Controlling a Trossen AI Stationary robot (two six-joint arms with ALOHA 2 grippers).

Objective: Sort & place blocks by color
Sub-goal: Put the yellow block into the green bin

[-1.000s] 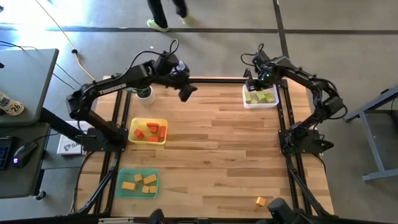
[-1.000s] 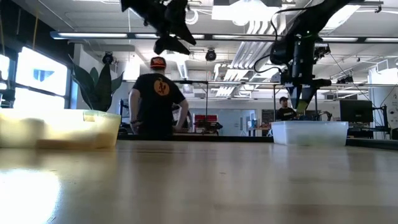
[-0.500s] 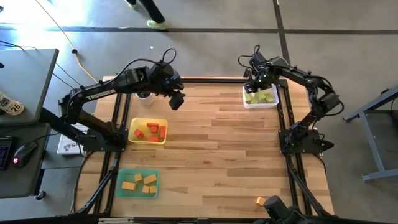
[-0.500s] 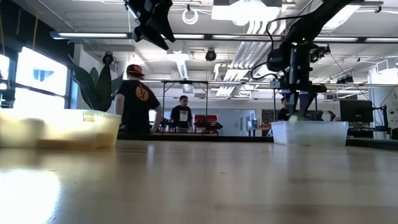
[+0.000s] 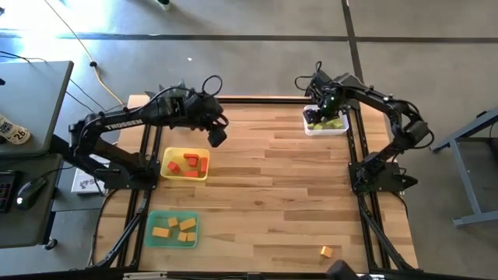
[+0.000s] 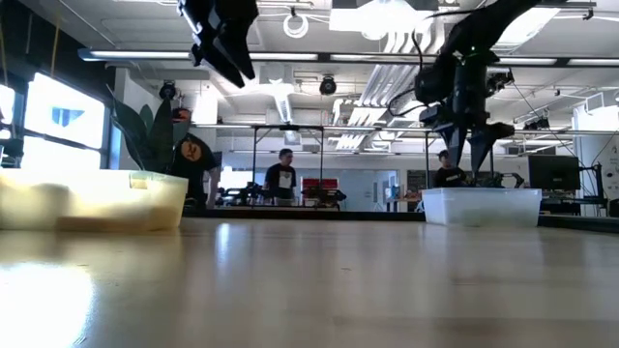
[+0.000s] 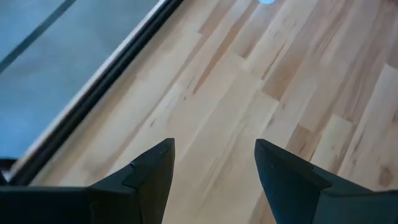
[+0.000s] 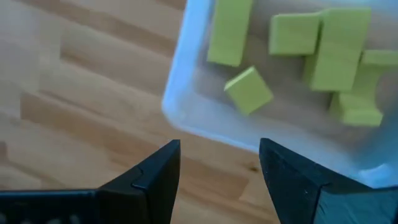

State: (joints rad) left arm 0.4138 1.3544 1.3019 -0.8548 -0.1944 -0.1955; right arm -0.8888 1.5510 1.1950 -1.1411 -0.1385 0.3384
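fingers on our right gripper [image 8: 219,163] are now spread and empty above the near rim of the clear tray [image 5: 310,129] at the table's far right corner; a second ago they were pinched on a block there. we see a light green cube [image 8: 248,90] lying tilted inside by that rim, apart from the other green blocks [image 8: 336,50], so we judge that drop done. left gripper [image 5: 216,135] is also open with nothing in it; it has pulled back from mid far edge toward the yellow tray [image 5: 166,173] of red blocks [image 5: 190,163] at the left edge. orange blocks [image 5: 178,228] sit in the green tray [image 5: 151,241] at the near left corner. one orange block [image 5: 325,251] is still loose by the near edge, right of centre; we reckon it's the last pick
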